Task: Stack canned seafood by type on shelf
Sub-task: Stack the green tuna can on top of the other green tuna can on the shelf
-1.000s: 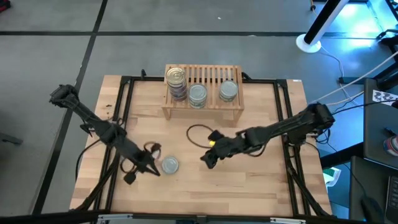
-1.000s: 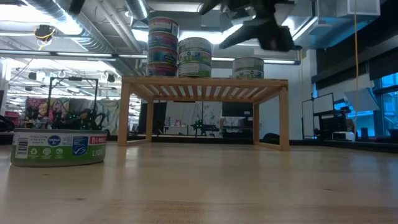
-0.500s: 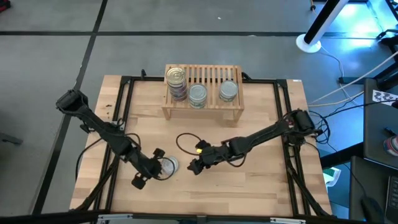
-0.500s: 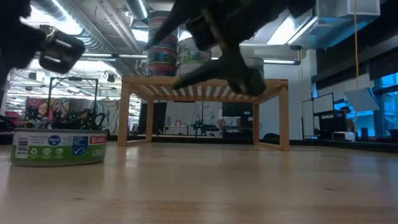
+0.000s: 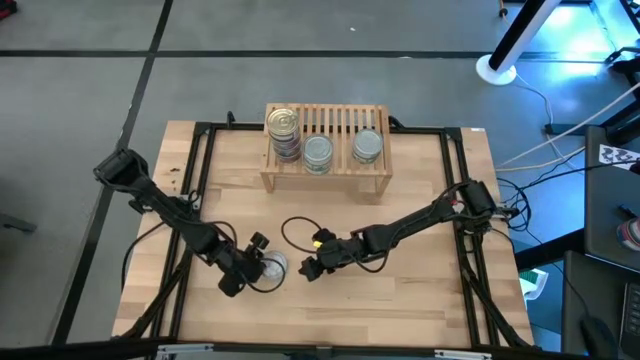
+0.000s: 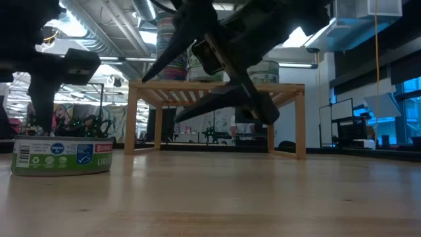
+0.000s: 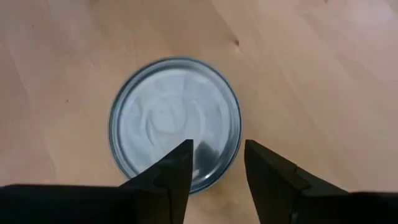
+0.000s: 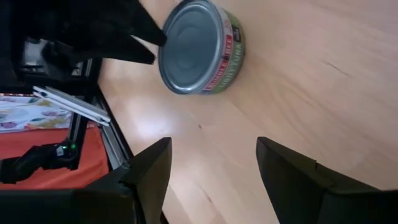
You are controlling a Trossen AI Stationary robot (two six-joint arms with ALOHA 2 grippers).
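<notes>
Lone tin (image 5: pixel 271 266) upright — off-shelf (image 5: pixel 326 171)

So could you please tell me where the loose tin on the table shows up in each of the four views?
High view: tin on the table's front-left, under the left gripper.
Low view: tin at far left, green label showing.
Left wrist view: tin, lid up, beyond the fingers.
Right wrist view: tin near the top, lid and green side visible.
Shared landmark: the left gripper by the tin.

Wooden table (image 5: pixel 420 300) carries a shelf (image 5: pixel 328 177) and one tin (image 5: pixel 271 267).
</notes>
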